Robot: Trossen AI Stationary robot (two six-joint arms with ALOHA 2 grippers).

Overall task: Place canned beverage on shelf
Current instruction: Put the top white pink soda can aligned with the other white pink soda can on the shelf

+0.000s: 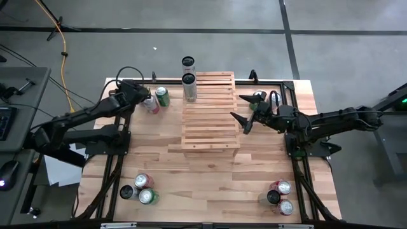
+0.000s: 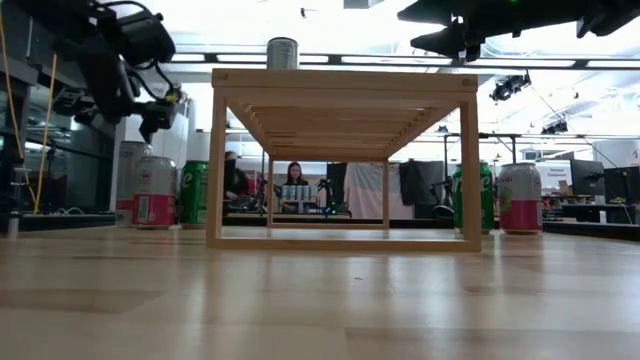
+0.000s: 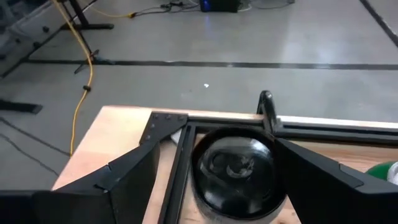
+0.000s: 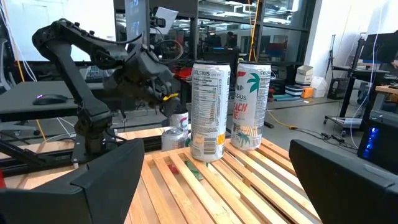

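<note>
The pale slatted wooden shelf [image 1: 210, 117] stands mid-table. Two tall cans [image 1: 189, 86] [image 4: 208, 112] stand upright on its far left corner. My left gripper [image 1: 148, 102] is open, hovering just above a pink-and-white can [image 2: 155, 190] that stands on the table left of the shelf. In the left wrist view that can's dark top [image 3: 239, 168] shows between the fingers. A green can [image 1: 163, 95] stands beside it. My right gripper [image 1: 238, 108] is open and empty, raised at the shelf's right side and facing the tall cans [image 4: 250, 106].
Clusters of cans stand at the near left [image 1: 140, 189] and near right [image 1: 280, 196] of the table. A green can [image 2: 472, 198] and a pink can [image 2: 518, 198] stand right of the shelf. Black frame rails [image 3: 186, 118] run along the table edges.
</note>
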